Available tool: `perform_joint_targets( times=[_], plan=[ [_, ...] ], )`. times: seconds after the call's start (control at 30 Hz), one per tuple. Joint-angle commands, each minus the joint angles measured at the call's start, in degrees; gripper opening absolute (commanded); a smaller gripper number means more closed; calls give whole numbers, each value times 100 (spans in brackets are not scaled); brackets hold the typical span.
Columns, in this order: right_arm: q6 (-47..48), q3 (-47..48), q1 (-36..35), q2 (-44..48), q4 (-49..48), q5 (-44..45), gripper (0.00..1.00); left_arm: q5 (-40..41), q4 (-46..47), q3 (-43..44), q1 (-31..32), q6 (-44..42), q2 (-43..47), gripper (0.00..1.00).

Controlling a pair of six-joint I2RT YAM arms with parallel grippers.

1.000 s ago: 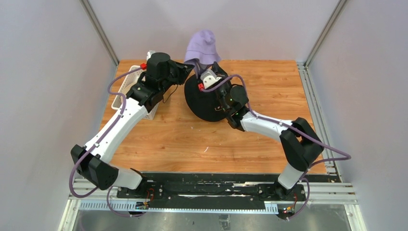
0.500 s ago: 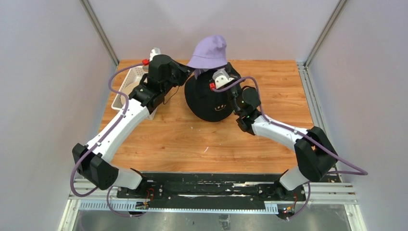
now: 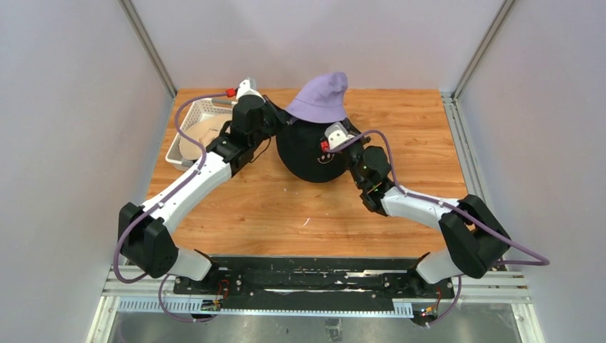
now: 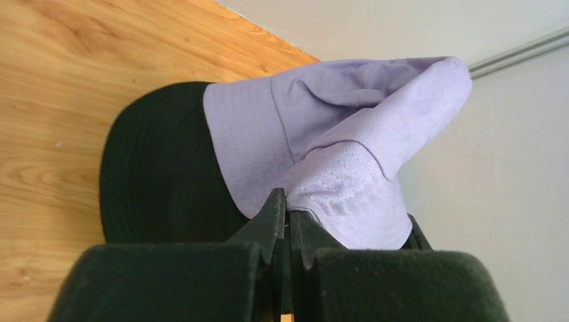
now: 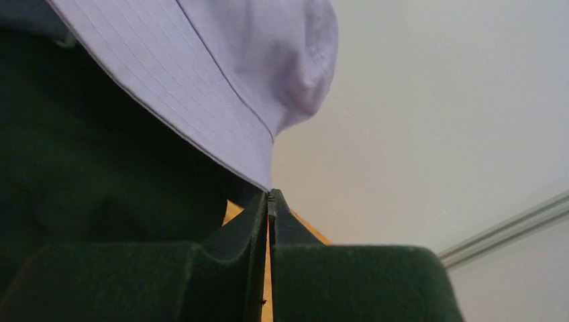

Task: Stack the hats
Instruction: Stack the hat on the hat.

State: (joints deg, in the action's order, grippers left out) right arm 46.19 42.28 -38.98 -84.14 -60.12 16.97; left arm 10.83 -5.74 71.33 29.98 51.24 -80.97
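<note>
Wooden tabletop (image 3: 286, 207), lavender hat (image 3: 325, 96) held over black hat (image 3: 304, 153) at back centre, left jaws clamped on its brim, right jaws clamped on opposite brim edge, white basket (image 3: 174, 151) at left

raised hat (image 3: 325, 96) over hat pile (image 3: 304, 153) | basket (image 3: 175, 146) left of pile | table (image 3: 286, 207) beneath

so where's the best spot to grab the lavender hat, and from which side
By its brim, probably at two opposite edges, coming in from the left and the right. The lavender hat is soft, and its brim is the thin flat part that jaws can pinch. The left gripper and right gripper hold it that way, over the black hat.
</note>
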Motion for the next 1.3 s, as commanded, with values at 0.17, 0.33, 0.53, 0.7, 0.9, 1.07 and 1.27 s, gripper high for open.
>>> perform_joint_targets(
  times=[0.17, 0.33, 0.53, 0.7, 0.9, 1.07, 1.27],
  plan=[
    [-852, -813, 98, 956, 337, 561, 1, 1053, 621, -593, -71, -1264, 165, 0],
    [-1028, -1032, 23, 1102, 414, 625, 1, 963, 916, -1073, -71, -1205, 277, 0],
    [-1541, -699, 14, 1346, 1166, 65, 14, 414, 1226, -1058, -47, -1087, 384, 0],
    [-1566, -549, 14, 1357, 1257, -49, 25, 64, 1278, -812, 21, -1307, 439, 0],
    [-1853, 100, 22, 1229, 2110, -831, 39, -378, 1253, -574, 156, -1494, 398, 0],
    [-1818, 387, 31, 1021, 2230, -1402, 45, -593, 1253, -503, 229, -1466, 357, 0],
    [-1915, 710, 119, 779, 2490, -1980, 50, -664, 1247, -467, 337, -1470, 316, 0]
  ],
)
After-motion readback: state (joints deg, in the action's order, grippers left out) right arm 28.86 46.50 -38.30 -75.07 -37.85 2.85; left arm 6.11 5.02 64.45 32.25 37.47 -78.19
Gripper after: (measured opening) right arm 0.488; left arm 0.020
